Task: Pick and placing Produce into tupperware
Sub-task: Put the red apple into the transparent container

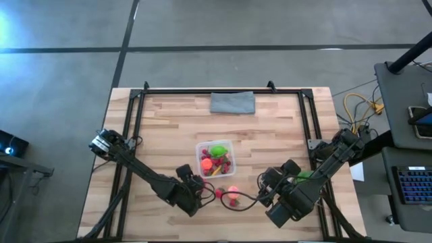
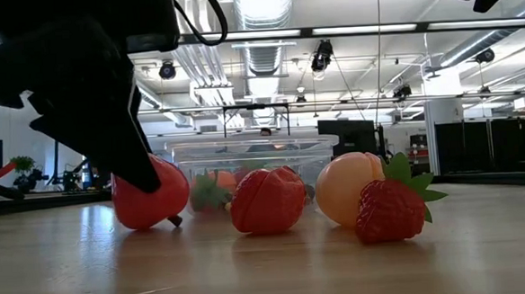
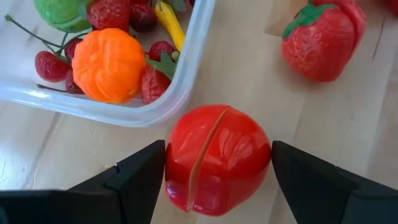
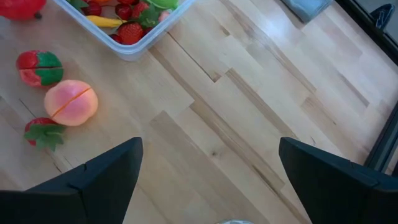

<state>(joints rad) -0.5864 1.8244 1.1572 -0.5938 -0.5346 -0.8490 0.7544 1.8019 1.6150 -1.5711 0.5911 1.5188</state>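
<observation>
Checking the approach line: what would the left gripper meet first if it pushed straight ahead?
The left gripper is open with the red tomato between its fingers, so it meets that first. Just beyond lies the tupperware wall; the gap between the two is hard to judge.

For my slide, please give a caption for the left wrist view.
Left gripper open around a red tomato on the table, beside the clear box of toy fruit.

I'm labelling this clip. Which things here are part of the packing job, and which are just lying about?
Part of the job:
- clear tupperware, already holding fruit
- red fruit between the left gripper jaws
- peach ball
- strawberry
- red-and-green fruit

Lying about:
- grey folded cloth
- right gripper, open over bare table
</observation>
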